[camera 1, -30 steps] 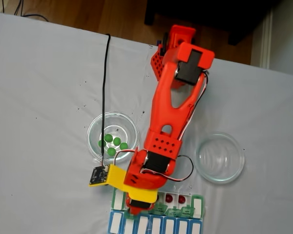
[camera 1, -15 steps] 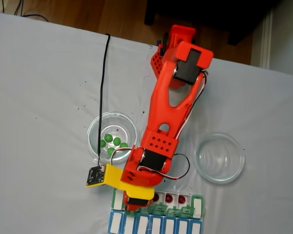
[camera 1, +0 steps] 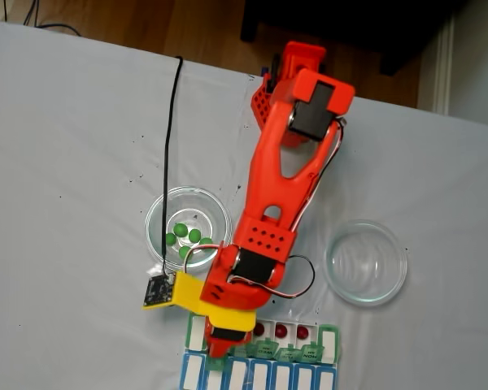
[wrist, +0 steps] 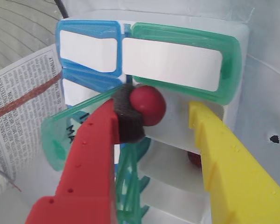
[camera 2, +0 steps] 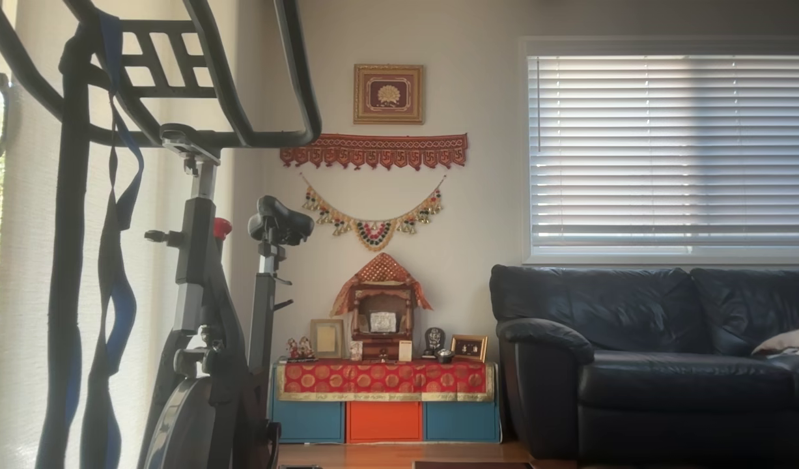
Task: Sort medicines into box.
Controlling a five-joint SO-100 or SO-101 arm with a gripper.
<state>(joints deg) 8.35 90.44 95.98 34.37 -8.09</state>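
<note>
In the wrist view a dark red medicine ball [wrist: 148, 105] rests against the black pad of my red finger [wrist: 91, 158], above an open compartment of the green box [wrist: 228, 56]. The yellow finger [wrist: 224, 154] stands apart from the ball, so my gripper [wrist: 162, 114] is open. Another red ball [wrist: 194, 158] lies in a compartment lower down. From the fixed view, my gripper [camera 1: 216, 346] hangs over the left end of the box [camera 1: 332, 335]. Three red balls [camera 1: 281, 331] sit in its compartments, and several green balls [camera 1: 187, 237] lie in the left glass dish [camera 1: 156, 213].
An empty glass dish [camera 1: 366, 262] stands right of the arm. The blue row of compartments [camera 1: 268, 375] adjoins the box at the front edge. A black cable [camera 1: 174, 130] runs across the white table to the wrist camera. A printed leaflet [wrist: 23, 107] lies beside the box.
The arm's wrist has swung slightly left along the box, uncovering a third red ball in a compartment.
</note>
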